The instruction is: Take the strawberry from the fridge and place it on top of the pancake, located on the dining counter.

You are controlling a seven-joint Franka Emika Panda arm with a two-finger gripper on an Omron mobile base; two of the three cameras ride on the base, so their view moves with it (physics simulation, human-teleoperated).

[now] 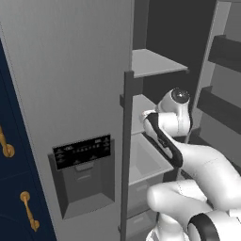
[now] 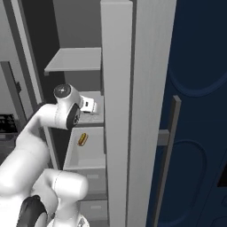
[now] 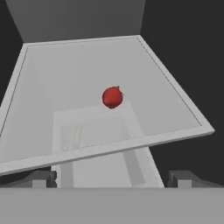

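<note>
Red strawberry point(image 3: 112, 96) on a glass fridge point(image 1: 70, 84) shelf point(image 3: 175, 118).
We see our hand point(image 3: 111, 178) spread fully wide and empty, short of the berry.

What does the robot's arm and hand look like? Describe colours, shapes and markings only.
The arm is glossy white, built of thick rounded segments with dark bands at the joints. One joint ends in a round dark grey cap. A black strip runs along the forearm in the left base view. The hand has two small dark grey, blocky fingertips. No cables or lettering are visible.
</note>
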